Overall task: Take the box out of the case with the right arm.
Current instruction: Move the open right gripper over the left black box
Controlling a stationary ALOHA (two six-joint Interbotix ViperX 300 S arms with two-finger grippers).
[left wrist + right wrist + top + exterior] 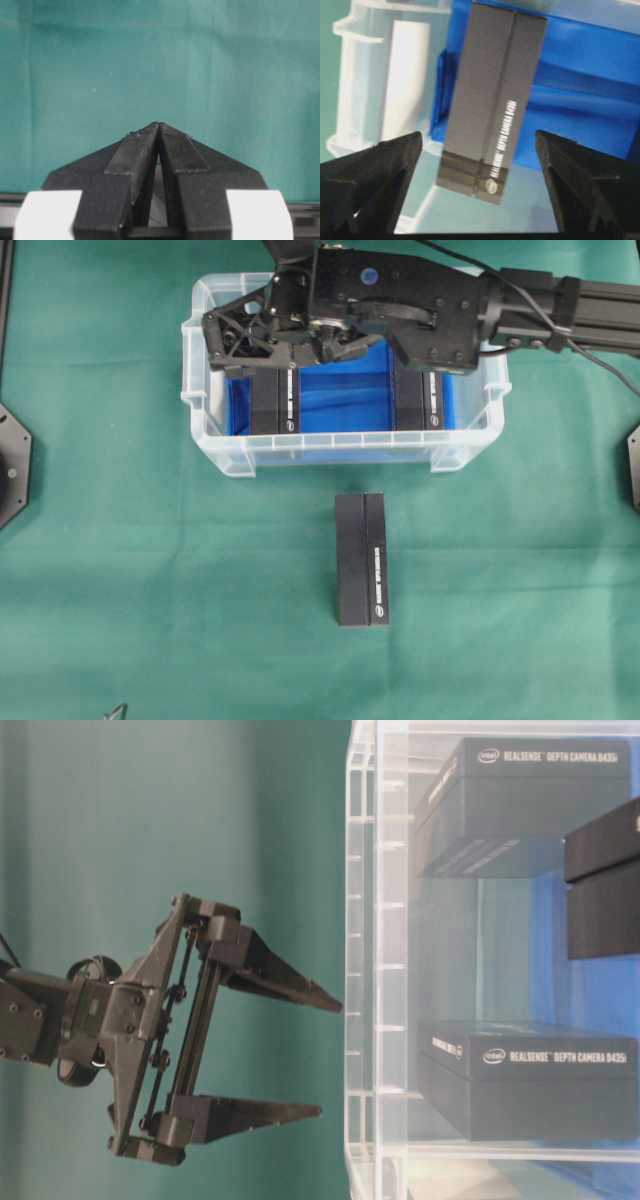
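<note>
The case [222, 445] is a clear plastic bin with a blue bottom, at the top middle of the overhead view. Two black boxes lie in it, one on the left [275, 405] and one on the right [420, 400]. My right gripper [248, 340] hangs open over the left box, fingers pointing down; in the right wrist view that box [490, 100] shows between the spread fingers of the gripper [479, 145], untouched. In the table-level view the gripper's [325, 1058] tips stand just short of the case rim [360, 970]. My left gripper [158, 126] is shut on nothing over green cloth.
A third black box [362, 558] lies on the green cloth in front of the case. The right arm's boom [560, 305] crosses the case's far right corner. Arm bases sit at the left edge [10, 465] and right edge [633, 465].
</note>
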